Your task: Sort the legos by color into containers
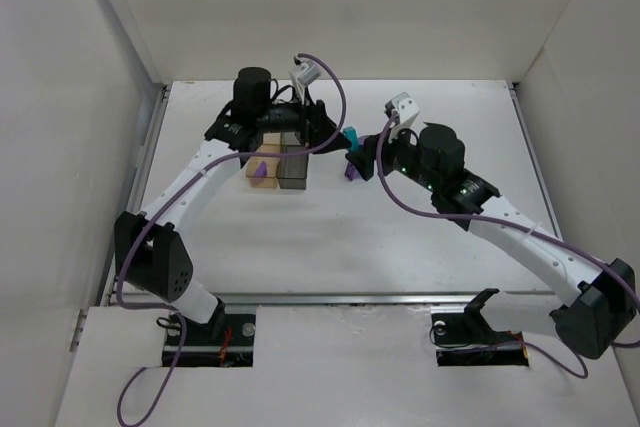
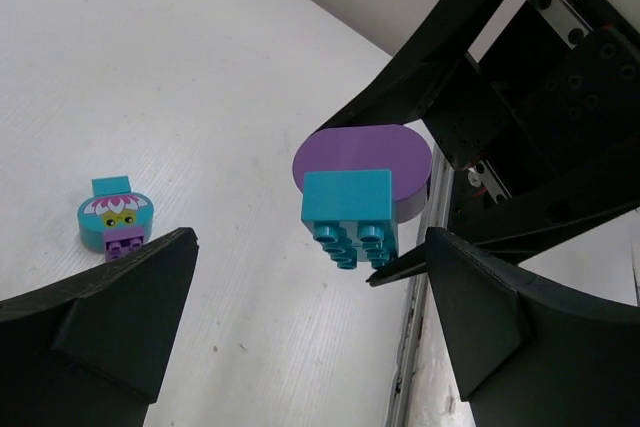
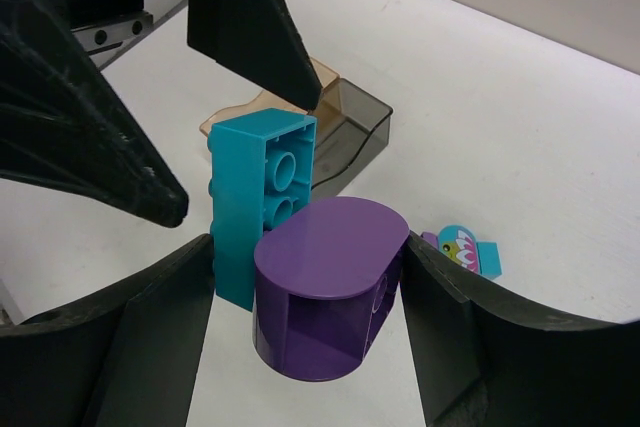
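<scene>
Left end effector (image 2: 310, 279): hanging released, fingers spreading wide, gripping nothing, facing the right arm's load from close by.
Right end effector (image 3: 305, 255): clenching on two bricks pressed side by side, one finger pushing on each.
Teal brick (image 3: 255, 197): standing on end against one finger, studs facing the left wrist camera.
Oval brick (image 2: 360, 152): purple, pressing against the other finger and touching the teal brick; lifted off the desk (image 1: 400, 237).
Face brick (image 2: 113, 219): lying on the desk near the held pair, showing a printed face with yellow eyes and pink-white petals on teal.
Amber box (image 3: 237, 115): holding a purple brick (image 1: 262, 172).
Grey box (image 3: 358, 127): sitting joined to the amber box, on the side nearer the right arm; contents being too dark to tell.
</scene>
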### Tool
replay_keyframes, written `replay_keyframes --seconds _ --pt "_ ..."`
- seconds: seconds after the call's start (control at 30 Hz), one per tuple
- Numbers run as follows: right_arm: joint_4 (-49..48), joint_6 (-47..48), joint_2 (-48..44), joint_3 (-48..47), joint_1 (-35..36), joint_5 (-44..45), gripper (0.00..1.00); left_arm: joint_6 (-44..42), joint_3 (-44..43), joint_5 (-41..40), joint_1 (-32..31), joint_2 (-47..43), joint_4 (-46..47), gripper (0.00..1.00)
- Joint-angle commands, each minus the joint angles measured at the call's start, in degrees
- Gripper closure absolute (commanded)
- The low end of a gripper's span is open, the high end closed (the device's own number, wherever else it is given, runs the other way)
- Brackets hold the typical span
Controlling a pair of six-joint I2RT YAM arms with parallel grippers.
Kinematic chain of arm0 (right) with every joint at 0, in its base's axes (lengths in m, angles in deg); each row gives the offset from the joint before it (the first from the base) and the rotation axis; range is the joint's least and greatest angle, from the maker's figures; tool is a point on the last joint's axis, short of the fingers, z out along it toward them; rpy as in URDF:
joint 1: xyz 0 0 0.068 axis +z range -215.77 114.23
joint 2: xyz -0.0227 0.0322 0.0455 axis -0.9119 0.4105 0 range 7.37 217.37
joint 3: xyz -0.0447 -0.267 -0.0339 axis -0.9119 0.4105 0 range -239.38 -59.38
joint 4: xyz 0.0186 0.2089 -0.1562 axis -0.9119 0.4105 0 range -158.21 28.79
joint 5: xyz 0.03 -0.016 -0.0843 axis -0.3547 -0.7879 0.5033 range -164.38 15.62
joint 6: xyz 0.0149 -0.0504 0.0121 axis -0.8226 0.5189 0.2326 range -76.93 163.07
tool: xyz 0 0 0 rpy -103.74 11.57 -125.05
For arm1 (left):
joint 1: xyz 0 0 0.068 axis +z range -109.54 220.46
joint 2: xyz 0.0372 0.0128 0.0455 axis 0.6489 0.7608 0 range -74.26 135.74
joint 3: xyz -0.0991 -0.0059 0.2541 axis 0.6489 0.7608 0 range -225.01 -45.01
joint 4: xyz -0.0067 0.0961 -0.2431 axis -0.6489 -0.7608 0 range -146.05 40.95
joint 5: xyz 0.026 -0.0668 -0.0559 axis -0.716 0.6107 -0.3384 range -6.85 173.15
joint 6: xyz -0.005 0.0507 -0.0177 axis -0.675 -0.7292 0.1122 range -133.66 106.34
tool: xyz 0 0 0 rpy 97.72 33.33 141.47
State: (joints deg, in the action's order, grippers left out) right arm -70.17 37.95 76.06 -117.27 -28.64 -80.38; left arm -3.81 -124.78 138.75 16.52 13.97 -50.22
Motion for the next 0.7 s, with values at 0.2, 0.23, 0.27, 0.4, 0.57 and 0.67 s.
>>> replay_keyframes --seconds 0.2,0.23,0.27,0.4,0.57,0.67 --pt "-4.0 0.5 -0.4 -0.6 1.5 -1.0 1.00 1.8 -1.4 1.2 -0.9 1.0 4.8 0.20" --pt "-4.0 0.5 0.1 -0.6 1.5 -1.0 1.00 1.8 -1.4 1.2 -0.9 1.0 4.8 0.20" --pt "-4.0 0.5 0.1 -0.6 1.5 -1.0 1.00 1.8 -2.0 1.7 -0.9 1.0 4.8 0.20" --pt "-4.0 0.5 0.7 -1.3 1.5 -1.6 1.00 1.2 -2.5 2.3 -1.5 1.5 4.8 0.33" --pt "-4.0 1.0 1.3 -1.3 1.5 -2.2 1.00 0.6 -2.5 3.5 -1.5 2.0 4.8 0.72" --pt "-4.0 1.0 1.3 -1.3 1.5 -2.2 1.00 0.6 -2.5 2.9 -1.5 2.0 4.8 1.00"
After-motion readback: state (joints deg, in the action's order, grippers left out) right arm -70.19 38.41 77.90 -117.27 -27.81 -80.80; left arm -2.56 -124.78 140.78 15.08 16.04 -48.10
